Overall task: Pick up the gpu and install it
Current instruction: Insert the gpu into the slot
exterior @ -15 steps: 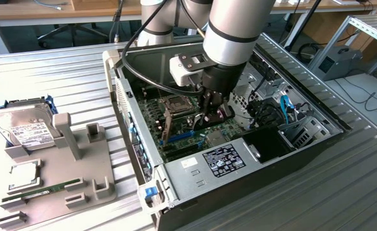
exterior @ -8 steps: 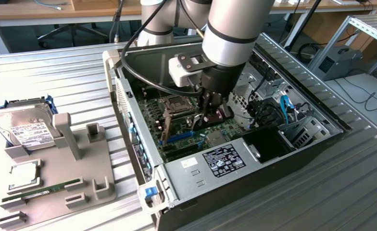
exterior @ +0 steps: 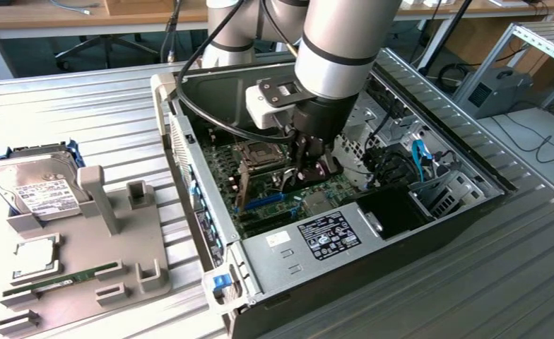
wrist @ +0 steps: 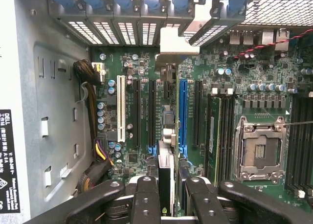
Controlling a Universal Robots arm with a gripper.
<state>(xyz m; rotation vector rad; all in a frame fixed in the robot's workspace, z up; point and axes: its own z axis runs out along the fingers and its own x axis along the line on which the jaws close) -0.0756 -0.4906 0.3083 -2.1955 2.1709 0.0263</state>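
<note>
The arm is down inside the open computer case (exterior: 466, 212), and the gripper (wrist: 166, 192) is clamped on the gpu (wrist: 165, 136), holding it edge-on between its two fingers (wrist: 145, 197). In the wrist view the card runs straight away from the claw, its long axis parallel to the expansion slots, with its pale metal bracket (wrist: 178, 38) at the far end, up against the row of rear slot covers (wrist: 122, 31). The card hangs directly over the motherboard (wrist: 254, 82), between a black slot and the blue slot (wrist: 183, 111); whether its edge is already seated I can't tell.

In the exterior view the gripper (exterior: 310, 159) sits low over the board beside the empty CPU socket (exterior: 258, 152), the power supply (exterior: 329, 236) near the back of the case.

Out on the exterior view's left, the grey parts tray (exterior: 150, 244) holds the hard drive (exterior: 37, 187), a CPU chip (exterior: 37, 258) and the green memory stick (exterior: 65, 279), well apart from the action.
</note>
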